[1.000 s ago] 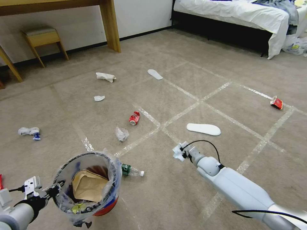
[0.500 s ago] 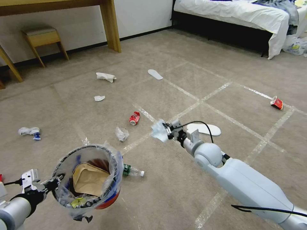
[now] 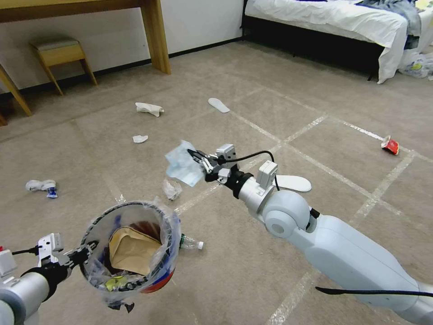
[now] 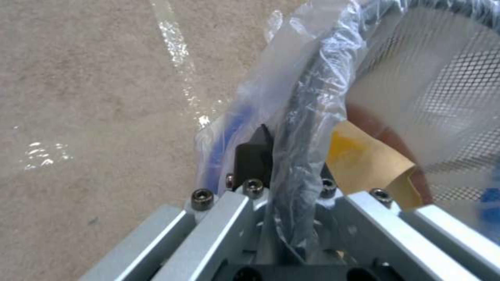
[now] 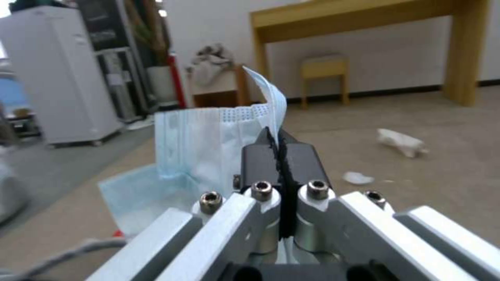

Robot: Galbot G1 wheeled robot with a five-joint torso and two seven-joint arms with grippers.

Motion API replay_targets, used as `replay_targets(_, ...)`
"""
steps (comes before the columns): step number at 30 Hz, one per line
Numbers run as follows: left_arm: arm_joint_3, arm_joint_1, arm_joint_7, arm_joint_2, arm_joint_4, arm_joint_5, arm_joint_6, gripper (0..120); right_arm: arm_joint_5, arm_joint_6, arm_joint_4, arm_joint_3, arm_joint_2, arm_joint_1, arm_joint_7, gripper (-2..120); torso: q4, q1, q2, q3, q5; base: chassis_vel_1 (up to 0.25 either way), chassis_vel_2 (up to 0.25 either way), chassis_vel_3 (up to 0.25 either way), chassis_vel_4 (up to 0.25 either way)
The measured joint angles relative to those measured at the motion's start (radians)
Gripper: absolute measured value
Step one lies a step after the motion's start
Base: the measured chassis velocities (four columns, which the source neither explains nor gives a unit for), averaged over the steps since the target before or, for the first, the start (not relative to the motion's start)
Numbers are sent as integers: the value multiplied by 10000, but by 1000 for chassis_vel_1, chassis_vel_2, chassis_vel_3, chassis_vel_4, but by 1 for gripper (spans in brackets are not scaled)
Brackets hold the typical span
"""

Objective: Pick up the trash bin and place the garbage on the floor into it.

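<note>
Right claw (image 3: 195, 155), jaws closed on a pale blue face mask (image 3: 184, 164), apparently raised above the floor (image 3: 252, 271); left claw (image 4: 284, 156) clamped on the trash bin (image 3: 131, 253) rim.

This is a bedroom, hotel-like in its plainness: a bed (image 3: 333, 20) with white sheets and a dark base stands at about one o'clock on beige carpet (image 3: 315, 99). A wooden table (image 3: 153, 31) and a small padded stool (image 3: 61, 54) sit along the white wall at eleven o'clock. The right wrist view adds a white refrigerator (image 5: 62, 74) and dark shelving (image 5: 122, 58).
</note>
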Motion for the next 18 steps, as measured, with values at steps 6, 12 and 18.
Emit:
replay_targets(6,309,-256,-127,149,5,-116,3,1,482,-1098,936,-722,-204,361,1074,0,-5,0,1,0,0,0,0,0,0)
replay_targets(12,340,-369,-200,332,5,-317,4,1,1004,-2202,1356,-1776,-72,1414,2215,0,-2,0,0,0,0,0,0,0,0)
replay_targets(18,296,-431,-259,428,-21,-468,4,1,1635,-3189,1468,-2970,81,2547,3298,0,-2,1,0,1,-1,0,0,0,0)
